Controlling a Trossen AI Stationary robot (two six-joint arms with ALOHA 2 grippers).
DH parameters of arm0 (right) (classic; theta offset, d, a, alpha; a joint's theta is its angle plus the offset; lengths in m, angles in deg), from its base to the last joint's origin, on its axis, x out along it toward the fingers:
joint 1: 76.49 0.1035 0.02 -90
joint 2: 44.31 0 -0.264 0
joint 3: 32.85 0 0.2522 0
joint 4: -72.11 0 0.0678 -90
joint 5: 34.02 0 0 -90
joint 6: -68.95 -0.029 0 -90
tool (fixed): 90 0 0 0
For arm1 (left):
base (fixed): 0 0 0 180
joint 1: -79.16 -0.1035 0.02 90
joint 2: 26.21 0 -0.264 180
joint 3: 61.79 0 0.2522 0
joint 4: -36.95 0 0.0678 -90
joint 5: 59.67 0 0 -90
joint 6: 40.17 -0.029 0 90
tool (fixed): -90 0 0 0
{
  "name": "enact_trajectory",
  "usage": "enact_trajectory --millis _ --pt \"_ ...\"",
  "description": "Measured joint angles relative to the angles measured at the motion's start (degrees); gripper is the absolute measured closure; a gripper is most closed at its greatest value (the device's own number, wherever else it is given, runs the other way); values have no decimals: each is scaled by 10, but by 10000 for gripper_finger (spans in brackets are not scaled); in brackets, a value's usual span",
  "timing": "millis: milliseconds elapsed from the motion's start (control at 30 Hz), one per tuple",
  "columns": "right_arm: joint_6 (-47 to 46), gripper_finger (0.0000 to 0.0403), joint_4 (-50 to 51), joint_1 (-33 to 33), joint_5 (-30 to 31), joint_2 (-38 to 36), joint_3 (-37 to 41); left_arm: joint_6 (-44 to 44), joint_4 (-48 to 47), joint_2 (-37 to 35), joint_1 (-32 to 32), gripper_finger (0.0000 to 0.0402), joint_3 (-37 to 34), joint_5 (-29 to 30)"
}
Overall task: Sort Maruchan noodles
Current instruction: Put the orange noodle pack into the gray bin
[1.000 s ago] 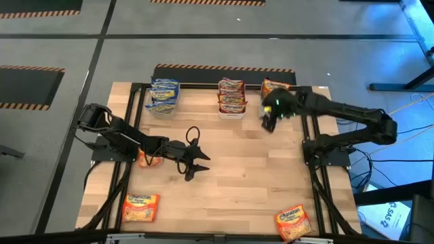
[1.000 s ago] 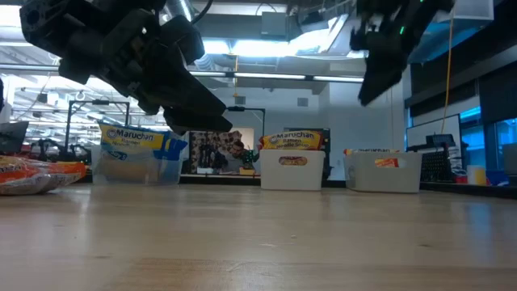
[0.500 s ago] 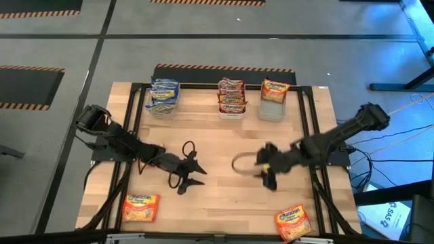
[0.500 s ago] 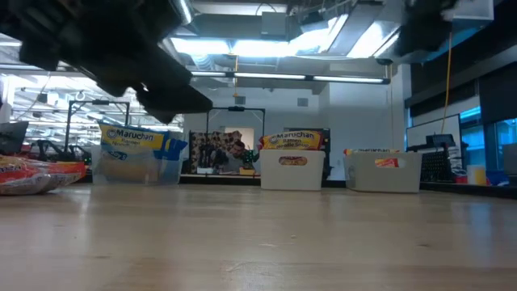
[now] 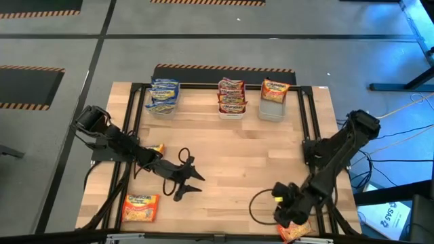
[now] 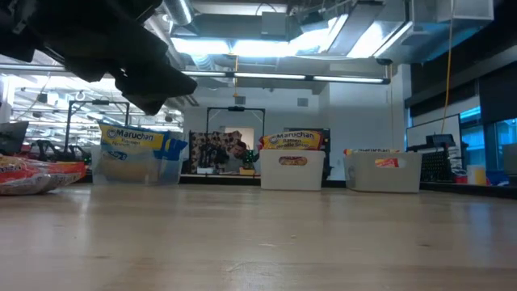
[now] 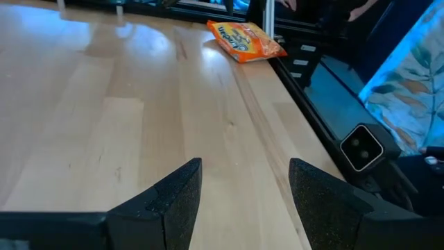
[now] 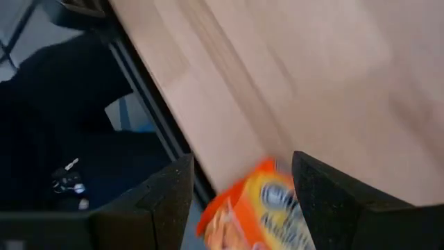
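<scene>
My right gripper [image 5: 288, 215] hangs open over an orange-yellow noodle packet [image 5: 295, 232] that lies flat at the table's near right corner. In the right wrist view this packet [image 8: 258, 207] shows blurred between my spread fingers [image 8: 243, 167]; no touch shows. My left gripper [image 5: 188, 184] is open above bare wood left of centre [image 7: 246, 170], and far ahead of it lies an orange packet [image 7: 244, 40] by the table's edge. Another orange packet [image 5: 140, 207] lies near the left corner. A reddish-orange one [image 5: 156, 149] sits beside the left arm.
Three clear bins stand along the far edge: blue-white packets [image 5: 164, 95], red-maroon packets [image 5: 231, 97] and an orange packet [image 5: 274, 95]. The low view shows them in a row [image 6: 292, 162]. A black frame rail [image 5: 314, 129] runs along the right side. Bare wood fills the middle.
My right gripper has swept from the orange bin at the far edge across the table to the near right corner, ending over the orange packet. My left gripper has drifted a little toward the near edge. No packet has moved.
</scene>
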Motion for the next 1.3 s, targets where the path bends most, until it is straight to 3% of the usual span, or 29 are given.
enact_trajectory --millis 267,700,1033,1300 --pt "-200 178 10 59 -66 38 0 0 3 0 0 191 0 4" --pt "-218 178 -1 87 -156 107 0 -4 2 0 0 191 0 4" --pt "-120 178 -12 56 -110 140 -2 -5 2 0 -2 191 0 13" --pt "-33 178 -3 -10 7 142 -1 -5 2 0 -2 191 0 15"
